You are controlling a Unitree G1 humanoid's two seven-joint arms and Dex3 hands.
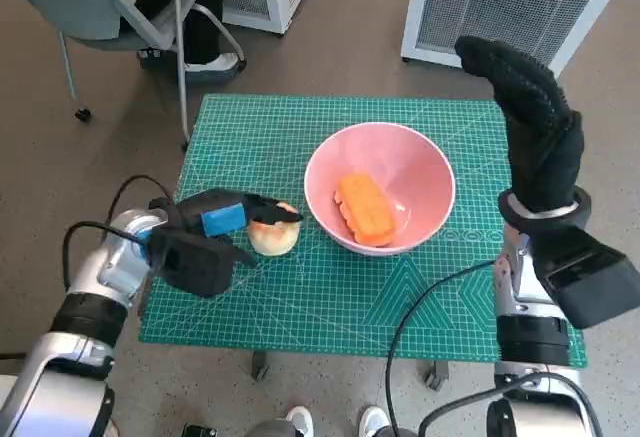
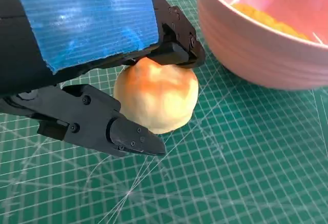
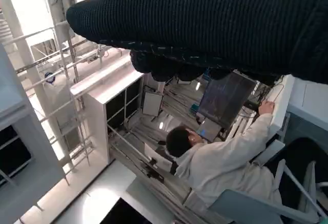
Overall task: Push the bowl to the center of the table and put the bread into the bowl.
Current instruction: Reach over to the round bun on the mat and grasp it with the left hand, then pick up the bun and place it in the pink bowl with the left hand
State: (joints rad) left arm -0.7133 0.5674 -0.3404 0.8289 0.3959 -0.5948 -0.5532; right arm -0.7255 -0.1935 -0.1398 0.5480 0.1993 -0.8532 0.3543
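Observation:
A pink bowl [image 1: 422,172] stands near the middle of the green cutting mat [image 1: 300,307], with an oblong orange piece of bread [image 1: 365,207] lying inside it. Just left of the bowl a round pale bread roll [image 1: 275,238] sits on the mat. My left hand [image 1: 205,232] holds this roll, one finger over its top and the thumb against its near side. In the left wrist view the roll [image 2: 159,96] shows between the black fingers [image 2: 133,137], close to the bowl's wall [image 2: 256,49]. My right hand [image 1: 535,127] is raised upright to the right of the bowl, fingers extended, holding nothing.
A grey chair [image 1: 120,7] with a person's legs stands beyond the table's far left corner. White cabinets [image 1: 500,7] are behind the far right. Shoes [image 1: 300,419] show by the near edge. The right wrist view shows a seated person [image 3: 220,162].

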